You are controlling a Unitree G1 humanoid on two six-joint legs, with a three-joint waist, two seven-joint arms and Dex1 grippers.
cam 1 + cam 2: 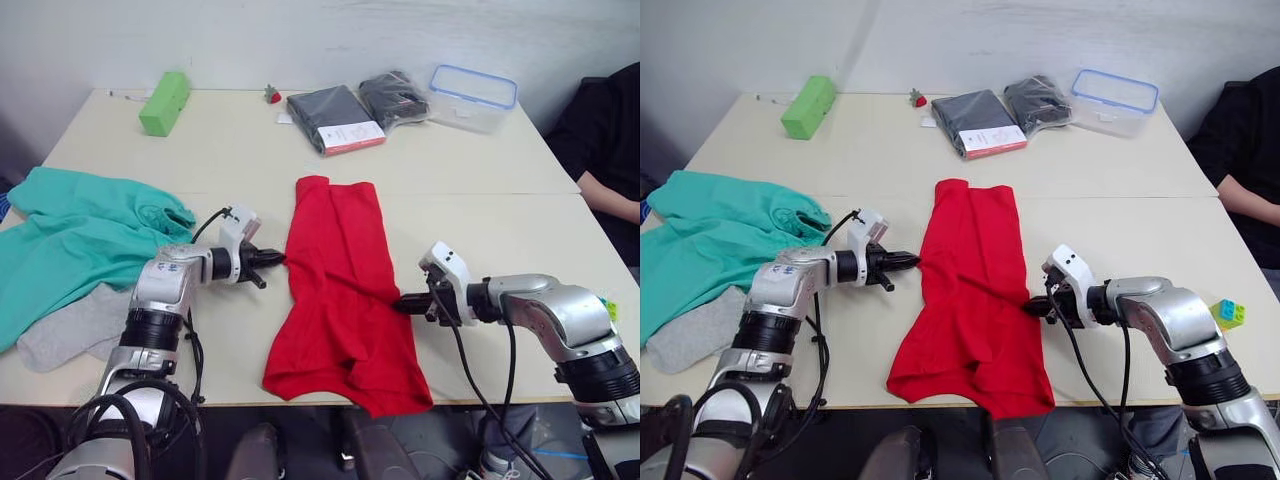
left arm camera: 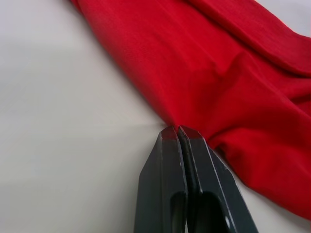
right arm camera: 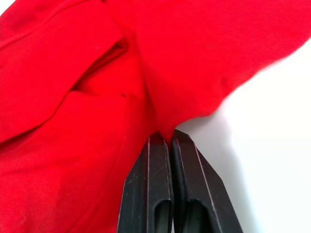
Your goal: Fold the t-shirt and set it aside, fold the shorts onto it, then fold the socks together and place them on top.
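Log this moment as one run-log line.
t-shirt: narrow lengthwise fold | left gripper: shut on its edge | right gripper: shut on opposite edge

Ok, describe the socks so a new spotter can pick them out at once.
Start at the table's near left corner, where the teal-green shorts lie spread. The socks sit against the shorts' near edge, partly under them. They are the soft light grey piece there, far smaller than the shorts or the red t-shirt.

Red t-shirt [image 1: 338, 290] folded lengthwise mid-table; teal shorts [image 1: 75, 240] overlap grey socks [image 1: 70, 335].
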